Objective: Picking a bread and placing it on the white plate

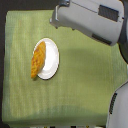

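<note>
The bread (38, 59), a long golden-orange loaf with tapered ends, lies on the left half of the white plate (50, 62), its lower tip reaching just past the rim. The plate rests on the green cloth, left of centre in the exterior view. The grey arm (92, 19) stretches across the top of the view, well above and to the right of the plate. Its blunt left end (56, 19) is all that shows of the gripper. No fingers are visible, so its state cannot be read.
A green tablecloth (80, 85) covers the table; dark floor shows along the left and top edges. A grey-white part of the robot (119, 107) stands at the lower right corner.
</note>
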Action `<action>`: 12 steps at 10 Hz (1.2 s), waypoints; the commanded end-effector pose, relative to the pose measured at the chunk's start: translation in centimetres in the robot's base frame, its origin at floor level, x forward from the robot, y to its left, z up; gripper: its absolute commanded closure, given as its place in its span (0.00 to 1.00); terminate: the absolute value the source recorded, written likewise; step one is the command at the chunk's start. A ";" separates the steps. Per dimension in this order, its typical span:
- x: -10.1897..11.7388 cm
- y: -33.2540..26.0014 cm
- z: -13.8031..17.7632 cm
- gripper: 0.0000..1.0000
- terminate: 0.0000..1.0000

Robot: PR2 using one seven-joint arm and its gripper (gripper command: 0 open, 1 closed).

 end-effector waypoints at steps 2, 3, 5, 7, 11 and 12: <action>-1.5 -16.7 -1.1 0.00 0.00; -1.6 -17.5 -1.2 0.00 0.00; -1.5 -20.7 -1.2 0.00 0.00; -1.9 -22.2 -0.9 0.00 0.00; -2.8 -23.9 0.0 0.00 0.00; -3.1 -23.4 -0.2 0.00 0.00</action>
